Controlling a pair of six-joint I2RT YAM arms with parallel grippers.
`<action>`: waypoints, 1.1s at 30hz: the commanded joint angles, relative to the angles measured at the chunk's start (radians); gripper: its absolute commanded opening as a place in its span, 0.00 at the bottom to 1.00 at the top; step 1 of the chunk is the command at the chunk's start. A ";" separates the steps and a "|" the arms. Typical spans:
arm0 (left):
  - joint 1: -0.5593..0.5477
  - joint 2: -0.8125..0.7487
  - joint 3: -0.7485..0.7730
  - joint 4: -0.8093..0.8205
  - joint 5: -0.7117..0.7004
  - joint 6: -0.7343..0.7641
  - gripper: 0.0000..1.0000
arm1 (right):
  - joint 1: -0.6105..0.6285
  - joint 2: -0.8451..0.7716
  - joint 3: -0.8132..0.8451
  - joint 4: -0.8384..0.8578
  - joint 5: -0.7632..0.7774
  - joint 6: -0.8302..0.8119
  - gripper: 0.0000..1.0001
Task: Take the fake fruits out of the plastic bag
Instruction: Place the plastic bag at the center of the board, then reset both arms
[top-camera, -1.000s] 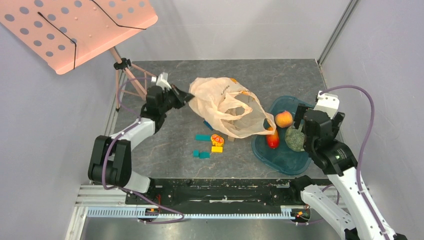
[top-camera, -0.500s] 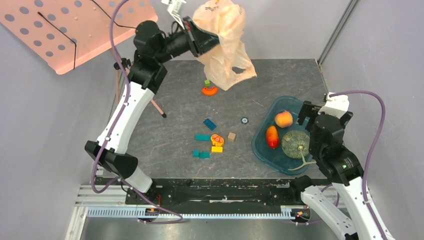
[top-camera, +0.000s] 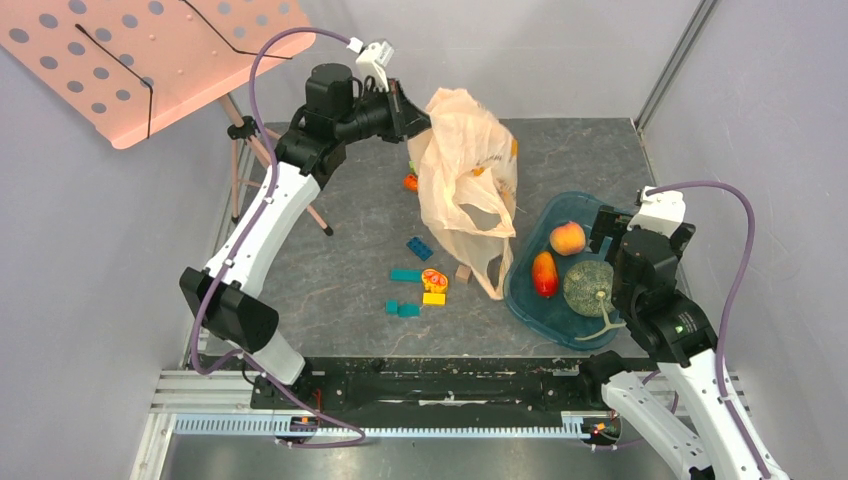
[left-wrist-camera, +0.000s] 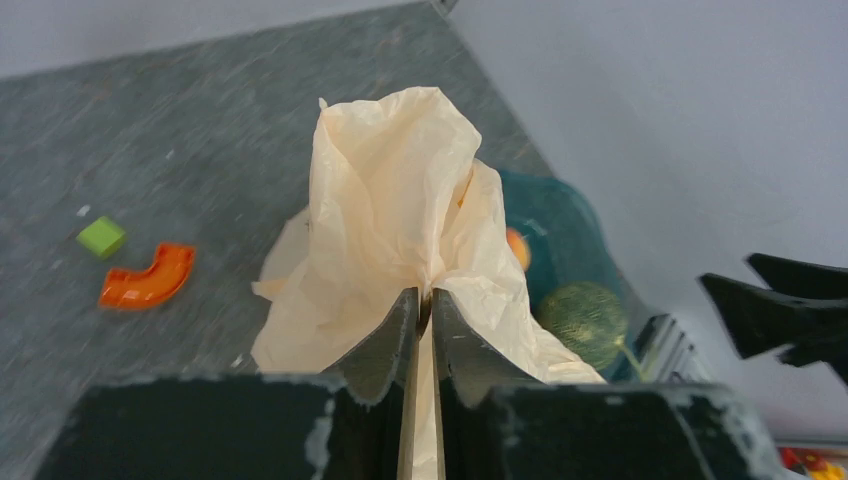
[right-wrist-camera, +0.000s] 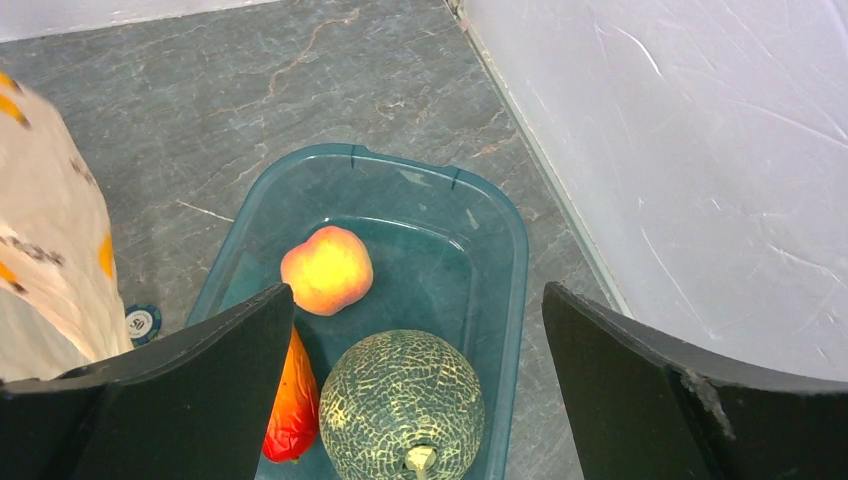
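Fruits first: the orange-red oval and the green netted ball both lie in the teal tray, beside a peach-coloured fruit and outside the plastic bag. My left claw is pinched tight on a bunched fold of the bag, holding it high. The bag hangs limp, its lower end in the air above the table near the tray. I judge the job nearly done. To finish well, I should hold the pinch firm, then lay the bag down away from the tray. My left arm reaches far forward, raised. My right claw hovers above the tray, jaws spread wide, holding nothing.
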 joint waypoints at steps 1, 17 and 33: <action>0.035 -0.020 -0.116 -0.109 -0.173 0.103 0.20 | -0.002 0.005 -0.017 0.049 -0.016 -0.007 0.98; 0.037 -0.157 -0.370 -0.101 -0.305 0.083 0.96 | -0.003 0.019 -0.054 0.088 -0.064 -0.017 0.98; 0.029 -0.492 -0.648 -0.102 -0.446 -0.014 1.00 | -0.002 -0.005 -0.147 0.264 -0.378 -0.092 0.98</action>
